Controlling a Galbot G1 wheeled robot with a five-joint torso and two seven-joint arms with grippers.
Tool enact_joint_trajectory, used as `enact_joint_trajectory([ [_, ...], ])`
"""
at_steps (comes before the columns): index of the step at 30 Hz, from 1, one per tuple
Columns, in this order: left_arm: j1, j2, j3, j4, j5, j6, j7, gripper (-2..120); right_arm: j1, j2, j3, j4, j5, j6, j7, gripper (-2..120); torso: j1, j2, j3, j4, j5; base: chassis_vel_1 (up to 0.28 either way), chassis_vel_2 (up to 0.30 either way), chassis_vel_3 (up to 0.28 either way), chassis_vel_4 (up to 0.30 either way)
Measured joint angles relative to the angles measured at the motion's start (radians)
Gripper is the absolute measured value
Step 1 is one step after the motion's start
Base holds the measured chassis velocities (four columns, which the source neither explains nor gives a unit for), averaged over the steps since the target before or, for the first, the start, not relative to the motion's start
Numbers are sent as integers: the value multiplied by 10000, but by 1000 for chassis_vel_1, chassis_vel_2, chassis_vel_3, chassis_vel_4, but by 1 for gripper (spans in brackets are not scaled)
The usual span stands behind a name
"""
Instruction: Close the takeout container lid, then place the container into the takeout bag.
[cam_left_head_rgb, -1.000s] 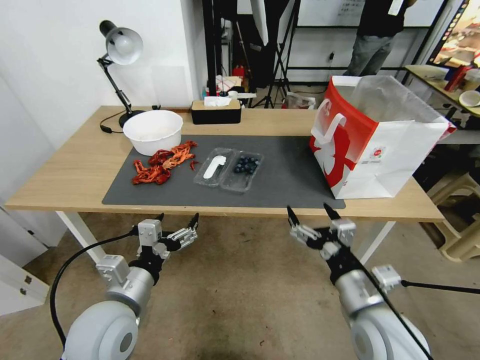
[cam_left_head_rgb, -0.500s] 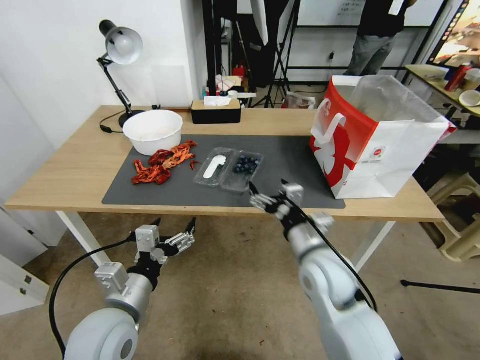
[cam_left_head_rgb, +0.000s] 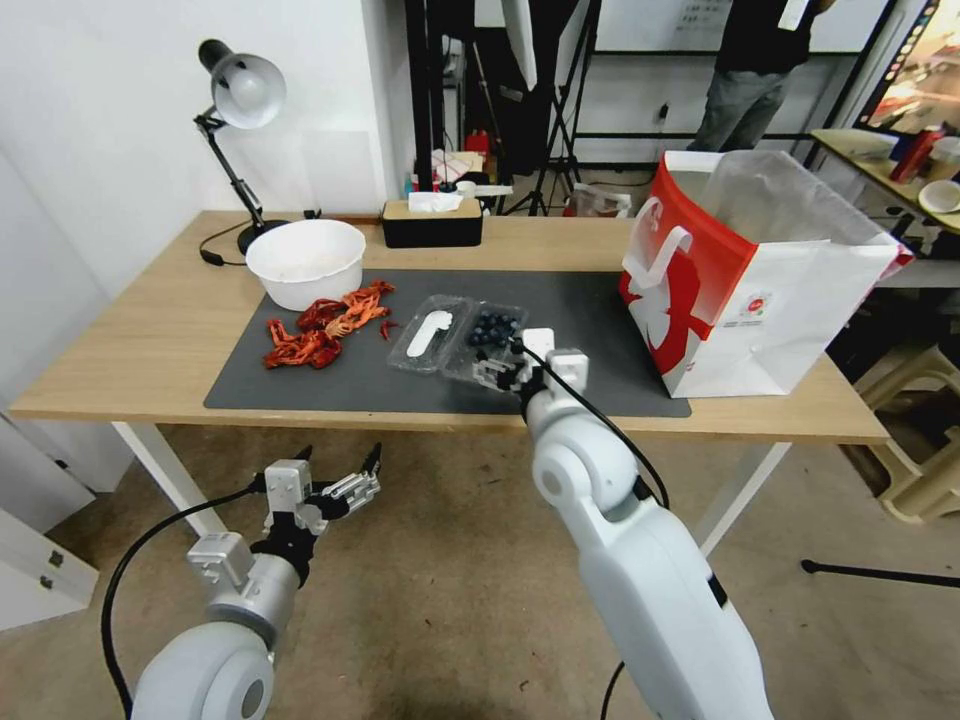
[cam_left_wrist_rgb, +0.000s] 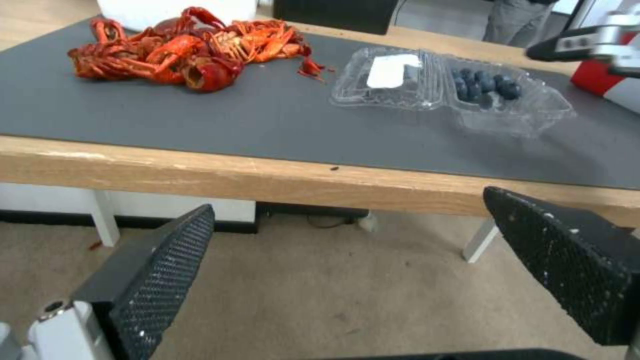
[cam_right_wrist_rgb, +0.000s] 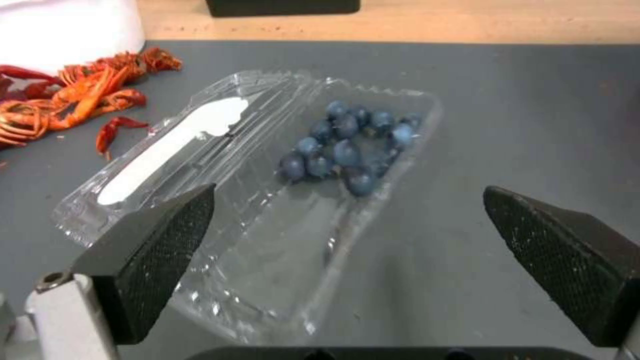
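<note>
The takeout container (cam_left_head_rgb: 487, 342) lies open on the grey mat (cam_left_head_rgb: 580, 340), a clear clamshell with blueberries (cam_right_wrist_rgb: 347, 145) in its base. Its lid (cam_left_head_rgb: 430, 335) is folded flat toward the crayfish, white label up; the same lid (cam_right_wrist_rgb: 180, 145) and the container (cam_left_wrist_rgb: 500, 97) show in the wrist views. My right gripper (cam_left_head_rgb: 500, 370) hovers open just above the container's near end, jaws wide on either side of the base (cam_right_wrist_rgb: 350, 196). The takeout bag (cam_left_head_rgb: 750, 270), red and white, stands open at the table's right end. My left gripper (cam_left_head_rgb: 335, 470) hangs open below the table's front edge (cam_left_wrist_rgb: 347, 207).
A white bowl (cam_left_head_rgb: 305, 262) and a pile of red crayfish (cam_left_head_rgb: 325, 325) sit left of the container. A desk lamp (cam_left_head_rgb: 240, 95) and a black tissue box (cam_left_head_rgb: 432, 222) stand at the back. Bare mat lies between container and bag.
My right arm has moved in from beyond the table's front edge and reached over the mat to the container's near end. The left gripper has sunk slightly. Container and bag have not moved.
</note>
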Motion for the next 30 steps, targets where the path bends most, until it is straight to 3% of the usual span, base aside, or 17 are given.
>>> enact_joint_trajectory([
  [8, -55, 17, 66, 132, 3, -16, 22, 100, 399, -62, -288, -646, 477, 5, 493, 100, 0, 0, 0, 0, 0, 0, 0, 0, 0],
  [30, -135, 74, 132, 321, 6, -192, 17, 100, 365, -606, -311, -671, 1434, 58, 861, 100, -2, 0, 0, 0, 1, 0, 0, 0, 0],
])
